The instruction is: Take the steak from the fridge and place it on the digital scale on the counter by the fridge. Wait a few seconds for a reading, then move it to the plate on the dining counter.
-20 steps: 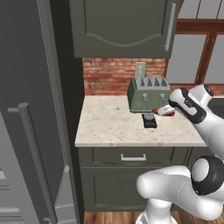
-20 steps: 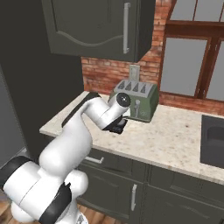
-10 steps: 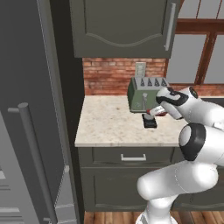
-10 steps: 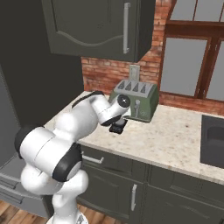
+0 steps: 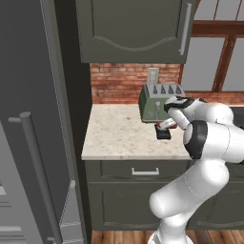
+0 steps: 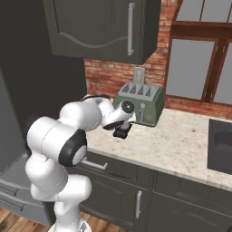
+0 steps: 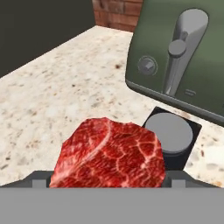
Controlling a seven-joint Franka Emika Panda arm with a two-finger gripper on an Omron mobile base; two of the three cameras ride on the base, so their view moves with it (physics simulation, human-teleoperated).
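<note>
My gripper (image 5: 167, 125) is shut on the steak (image 5: 165, 124), a small red marbled chunk, and holds it just above the counter (image 5: 119, 133). In the hand view the steak (image 7: 111, 153) sits low between the fingers. The digital scale (image 7: 173, 135), a black slab with a grey round pad, lies just beyond it against the toaster's base. From the left base the scale (image 5: 163, 135) is right under the hand. From the right base the gripper (image 6: 122, 128) hangs over the scale (image 6: 120, 134). The grey fridge (image 5: 28, 119) stands on the left. The plate and dining counter are out of view.
A green four-slot toaster (image 5: 157, 100) stands right behind the scale, its lever (image 7: 181, 48) close to my hand. Dark wall cabinets (image 5: 133, 28) hang overhead. A brick wall backs the counter. A dark sink (image 6: 219, 145) lies to the right.
The arm has folded in, its elbow swinging toward the base. The hand with the steak has shifted slightly left and lower, over the scale.
</note>
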